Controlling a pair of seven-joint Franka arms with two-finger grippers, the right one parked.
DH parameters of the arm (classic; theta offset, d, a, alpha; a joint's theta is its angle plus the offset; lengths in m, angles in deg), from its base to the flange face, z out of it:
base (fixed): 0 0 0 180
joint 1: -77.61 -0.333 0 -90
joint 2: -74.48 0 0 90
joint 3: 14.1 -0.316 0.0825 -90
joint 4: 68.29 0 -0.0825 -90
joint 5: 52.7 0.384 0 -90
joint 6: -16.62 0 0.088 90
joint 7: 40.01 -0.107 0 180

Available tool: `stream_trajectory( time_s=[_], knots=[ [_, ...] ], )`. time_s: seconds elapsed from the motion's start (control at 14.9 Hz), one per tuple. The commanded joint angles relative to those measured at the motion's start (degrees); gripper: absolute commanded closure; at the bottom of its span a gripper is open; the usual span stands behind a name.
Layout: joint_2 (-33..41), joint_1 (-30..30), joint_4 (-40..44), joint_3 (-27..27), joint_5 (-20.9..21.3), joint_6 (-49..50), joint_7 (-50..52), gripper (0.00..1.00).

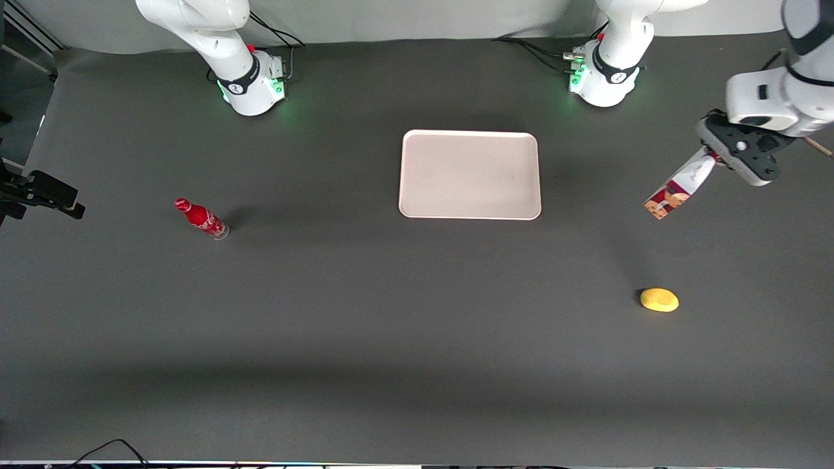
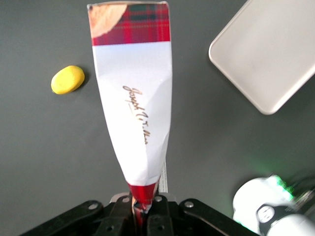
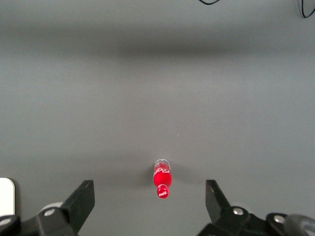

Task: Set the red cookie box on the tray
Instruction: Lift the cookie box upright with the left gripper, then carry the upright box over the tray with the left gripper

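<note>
Dark matting runs under everything. Gripper (image 2: 144, 209) pinches the box (image 1: 679, 185) by one end, aloft, hanging tilted below it; carry it level over the tray (image 1: 469, 212) before lowering.

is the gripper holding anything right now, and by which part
Yes: the gripper, above the table toward the working arm's end, is shut on the red cookie box, pinching one narrow end; the rest hangs free.

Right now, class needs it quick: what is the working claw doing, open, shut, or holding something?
Left claw: shut on the cookie box, held above the table, toward the working arm's end.
</note>
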Motion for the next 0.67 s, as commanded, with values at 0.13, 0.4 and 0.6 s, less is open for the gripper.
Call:
stream_trajectory(
  time_s=[0.13,0.4,0.6],
  knots=[
    [2.01,1.62,-2.05,10.66,-2.44,0.41,27.44,1.0],
    [0.87,1.97,-2.23,21.3,-5.17,-1.35,47.39,1.0],
    [0.34,1.97,-5.55,26.84,-10.53,-6.07,59.37,1.0]
  ],
)
